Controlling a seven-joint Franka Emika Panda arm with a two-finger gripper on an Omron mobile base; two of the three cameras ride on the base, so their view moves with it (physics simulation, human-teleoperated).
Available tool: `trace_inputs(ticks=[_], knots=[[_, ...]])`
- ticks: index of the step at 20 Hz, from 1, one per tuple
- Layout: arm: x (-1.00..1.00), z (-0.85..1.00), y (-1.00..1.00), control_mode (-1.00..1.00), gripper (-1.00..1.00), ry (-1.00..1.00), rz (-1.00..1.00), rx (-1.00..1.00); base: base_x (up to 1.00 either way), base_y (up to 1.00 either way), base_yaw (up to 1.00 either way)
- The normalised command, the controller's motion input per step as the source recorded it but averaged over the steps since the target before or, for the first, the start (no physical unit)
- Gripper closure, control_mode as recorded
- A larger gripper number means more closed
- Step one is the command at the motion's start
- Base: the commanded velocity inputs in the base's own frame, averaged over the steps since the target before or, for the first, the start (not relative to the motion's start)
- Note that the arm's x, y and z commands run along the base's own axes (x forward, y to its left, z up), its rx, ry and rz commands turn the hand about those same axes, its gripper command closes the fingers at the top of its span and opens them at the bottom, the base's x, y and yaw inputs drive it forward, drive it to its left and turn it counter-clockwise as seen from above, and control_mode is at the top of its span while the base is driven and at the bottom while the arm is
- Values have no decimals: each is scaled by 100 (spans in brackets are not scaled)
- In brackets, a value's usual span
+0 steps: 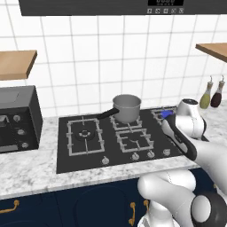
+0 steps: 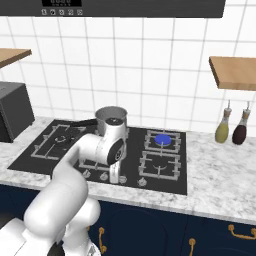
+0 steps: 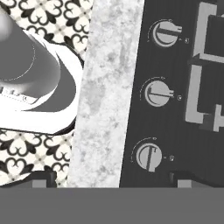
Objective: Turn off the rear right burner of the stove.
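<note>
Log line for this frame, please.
phase: approach | gripper: open above silver knobs | small round rear right burner: blue flame lit | black glass stove

On the counter (image 2: 220, 170) lies the stove (image 2: 37, 162). The pot (image 2: 111, 117) sits at its 12 o'clock, the lit burner (image 2: 163, 140) at 2 o'clock. Knobs (image 3: 157, 92) line its 6 o'clock edge. The oven (image 1: 17, 117) stands at 9 o'clock, two bottles (image 2: 231, 128) at 3 o'clock.

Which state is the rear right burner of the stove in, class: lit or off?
Lit. A bright blue flame glows at the centre of the rear right burner, under its grate on the stove.
</note>
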Motion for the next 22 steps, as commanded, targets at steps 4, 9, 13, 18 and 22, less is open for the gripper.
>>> trace_inputs(ticks=[4,9,13,18,22], knots=[[5,-3,0,-100,-100,0,26,0,0,0,0],[2,0,0,-100,-100,0,11,0,0,0,0],[6,-6,0,-100,-100,0,4,0,0,0,0],[24,-15,0,-100,-100,-1,1,0,0,0,0],[20,-32,0,-100,-100,0,0,0,0,0,0]])
